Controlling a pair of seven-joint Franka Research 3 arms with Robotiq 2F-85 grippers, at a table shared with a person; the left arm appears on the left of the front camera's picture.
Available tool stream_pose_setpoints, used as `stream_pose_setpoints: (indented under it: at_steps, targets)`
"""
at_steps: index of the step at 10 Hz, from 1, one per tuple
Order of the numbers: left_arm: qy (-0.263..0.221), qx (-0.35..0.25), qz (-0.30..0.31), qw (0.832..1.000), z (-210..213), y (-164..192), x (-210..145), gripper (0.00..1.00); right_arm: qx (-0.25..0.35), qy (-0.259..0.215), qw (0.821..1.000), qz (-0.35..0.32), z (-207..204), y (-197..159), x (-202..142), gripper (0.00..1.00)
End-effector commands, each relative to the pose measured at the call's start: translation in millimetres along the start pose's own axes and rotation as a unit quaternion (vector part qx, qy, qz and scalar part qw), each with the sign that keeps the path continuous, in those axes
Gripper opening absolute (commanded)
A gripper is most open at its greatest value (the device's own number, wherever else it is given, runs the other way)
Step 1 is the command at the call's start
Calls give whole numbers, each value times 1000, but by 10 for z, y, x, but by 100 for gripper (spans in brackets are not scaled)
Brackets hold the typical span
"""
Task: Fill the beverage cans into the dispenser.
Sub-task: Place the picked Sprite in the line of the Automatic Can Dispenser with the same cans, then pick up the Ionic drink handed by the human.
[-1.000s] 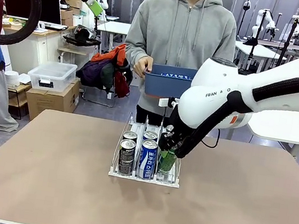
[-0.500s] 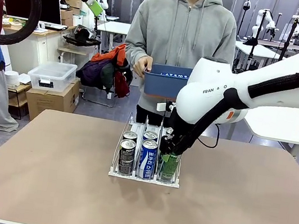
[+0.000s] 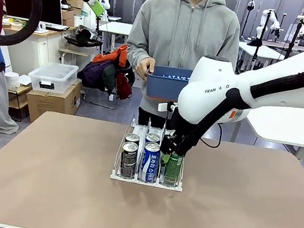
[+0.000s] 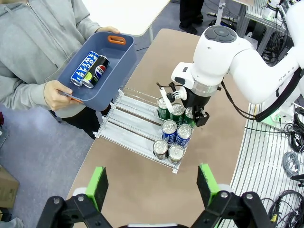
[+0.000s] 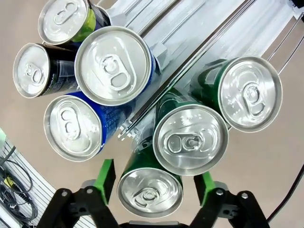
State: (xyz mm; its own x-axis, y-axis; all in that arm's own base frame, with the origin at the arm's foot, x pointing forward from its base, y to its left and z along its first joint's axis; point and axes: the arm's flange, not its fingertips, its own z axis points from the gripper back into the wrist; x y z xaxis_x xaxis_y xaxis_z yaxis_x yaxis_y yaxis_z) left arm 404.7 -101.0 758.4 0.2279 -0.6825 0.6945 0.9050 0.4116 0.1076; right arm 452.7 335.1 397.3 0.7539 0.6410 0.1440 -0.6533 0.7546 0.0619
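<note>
R end effector (image 5: 156, 178) spread wide astride green can (image 5: 150, 191), not touching – can stands front of dispenser (image 4: 128, 124) R lane, lanes sorted by colour. L end effector (image 4: 152, 179) wide, empty, held high out of way

A bare brown worktop (image 3: 43, 178) spans the foreground. Behind its far edge stands a person in a grey zip hoodie (image 3: 182, 32) with a blue plastic bin (image 3: 165, 87) that has an orange handle (image 4: 113, 40). Further back on the left are a dark monitor (image 3: 33, 3), a clear lidded storage box (image 3: 53, 77) on a cardboard box (image 3: 55, 101), and a heap of clothes (image 3: 107, 72).
</note>
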Motion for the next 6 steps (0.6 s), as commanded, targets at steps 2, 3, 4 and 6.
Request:
stream_pose_setpoints:
  at_steps: [2, 3, 4, 6]
  targets:
    - [-6, -10, 6, 1000, 2, -15, -19, 100, -3, -4, 1000, -10, 188, 17, -59, 100]
    - [-6, -10, 6, 1000, 2, -15, -19, 100, -5, -17, 1000, -23, 277, 18, -105, 100]
    - [-6, -10, 6, 1000, 2, -15, -19, 100, -3, -24, 999, -30, 364, 21, -155, 100]
    - [-6, -10, 6, 1000, 2, -15, -19, 100, -5, -14, 1000, -3, 187, 8, -1, 100]
